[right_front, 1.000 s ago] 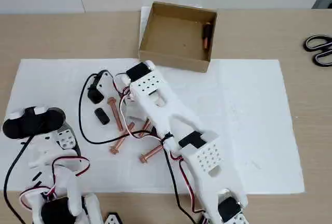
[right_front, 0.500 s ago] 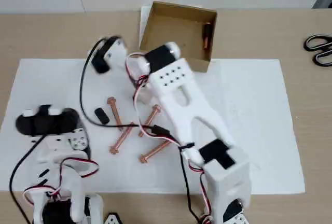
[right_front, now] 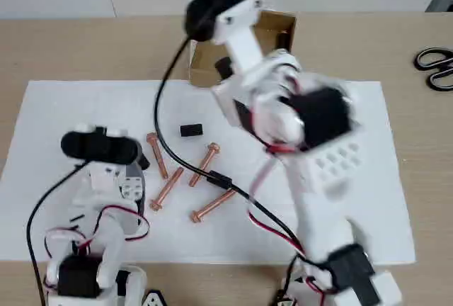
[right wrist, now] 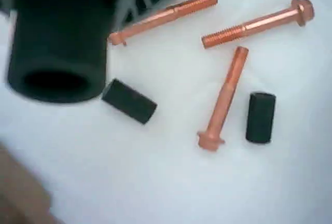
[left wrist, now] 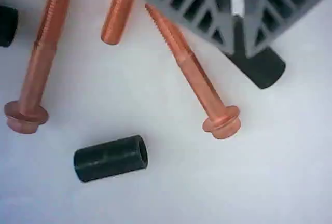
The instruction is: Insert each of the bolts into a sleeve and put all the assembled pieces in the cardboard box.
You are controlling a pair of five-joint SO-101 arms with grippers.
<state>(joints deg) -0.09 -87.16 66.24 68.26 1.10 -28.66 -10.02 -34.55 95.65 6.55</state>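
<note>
Several copper bolts (right_front: pixel 168 188) lie loose on the white paper, and a black sleeve (right_front: pixel 191 130) lies just behind them. My right gripper (right_front: pixel 223 5) is raised high over the near edge of the cardboard box (right_front: pixel 202 61), shut on a black sleeve (right wrist: pixel 54 60) whose open bore faces the camera. My left gripper (left wrist: pixel 238 53) hangs low over the bolts at the paper's left, jaws together and nothing between them. Beneath it lie a bolt (left wrist: pixel 194 79), a sleeve (left wrist: pixel 110 158) and a second sleeve (left wrist: pixel 262 68) partly hidden by the tips.
Scissors (right_front: pixel 435 69) lie at the far right of the wooden table. A black cable (right_front: pixel 170 108) from the right arm trails across the paper over the bolts. The right half of the paper (right_front: pixel 368 178) is bare.
My right arm has risen from the paper's left side up toward the box, carrying the sleeve. The left arm has shifted right, over the bolts.
</note>
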